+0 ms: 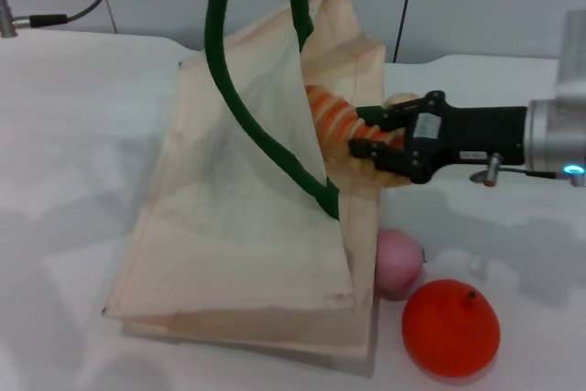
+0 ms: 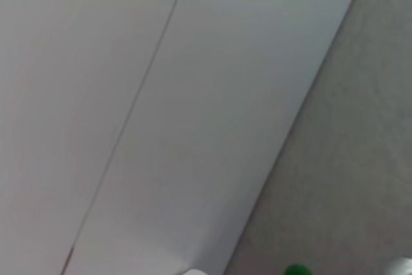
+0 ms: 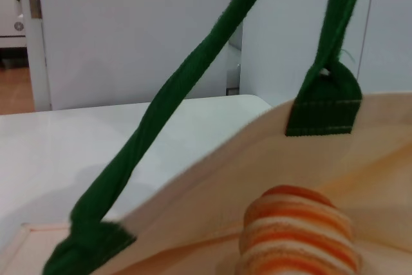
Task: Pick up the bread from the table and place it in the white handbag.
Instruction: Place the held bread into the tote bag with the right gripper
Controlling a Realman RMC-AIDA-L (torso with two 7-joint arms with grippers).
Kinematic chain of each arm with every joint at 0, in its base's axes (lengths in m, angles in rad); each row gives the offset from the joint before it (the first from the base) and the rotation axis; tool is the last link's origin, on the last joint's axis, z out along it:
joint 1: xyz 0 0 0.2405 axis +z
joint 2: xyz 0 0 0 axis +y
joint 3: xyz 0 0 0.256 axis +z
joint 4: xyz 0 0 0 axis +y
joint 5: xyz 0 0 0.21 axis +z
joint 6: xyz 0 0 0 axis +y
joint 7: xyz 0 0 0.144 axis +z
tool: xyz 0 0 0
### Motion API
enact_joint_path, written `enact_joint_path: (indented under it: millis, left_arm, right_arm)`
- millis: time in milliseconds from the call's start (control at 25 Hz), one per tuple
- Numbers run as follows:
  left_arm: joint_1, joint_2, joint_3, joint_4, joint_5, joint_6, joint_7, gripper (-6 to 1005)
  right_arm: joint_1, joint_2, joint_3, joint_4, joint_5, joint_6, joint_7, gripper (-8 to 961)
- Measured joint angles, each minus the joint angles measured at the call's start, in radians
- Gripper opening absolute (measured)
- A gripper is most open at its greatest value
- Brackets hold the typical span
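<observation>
Head view: my right gripper is clamped on the bread, a ridged orange-and-tan loaf, at the open mouth of the white handbag. The cream fabric bag lies on the table, one green rope handle lifted. A pink ball and an orange sphere sit by the bag's near corner.

Left wrist view: I cannot tell the left gripper's state.

Right wrist view: the bread sits inside the bag's rim.

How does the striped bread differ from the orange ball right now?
The ridged orange-and-tan striped bread is elongated; the smooth orange ball is round. The bread is gripped in the right pincer at the cream fabric handbag mouth; the ball rests free on the white table. Both are orange toy foods.
</observation>
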Motion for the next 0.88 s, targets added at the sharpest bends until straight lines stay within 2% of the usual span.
enact_joint_path:
  millis: [360, 800, 880]
  left_arm:
    - [-0.005, 0.0, -0.001, 0.017, -0.004, 0.004, 0.006, 132]
    - [-0.005, -0.001, -0.002, 0.017, -0.011, 0.002, 0.008, 132]
    - [-0.004, -0.001, -0.002, 0.017, -0.011, 0.001, 0.008, 132]
  right_arm:
    - [0.084, 0.006, -0.001, 0.117, 0.005, -0.14, -0.028, 303]
    - [0.09, 0.007, 0.026, 0.144, 0.013, -0.149, -0.036, 278]
    - [0.09, 0.007, 0.026, 0.144, 0.013, -0.151, -0.036, 300]
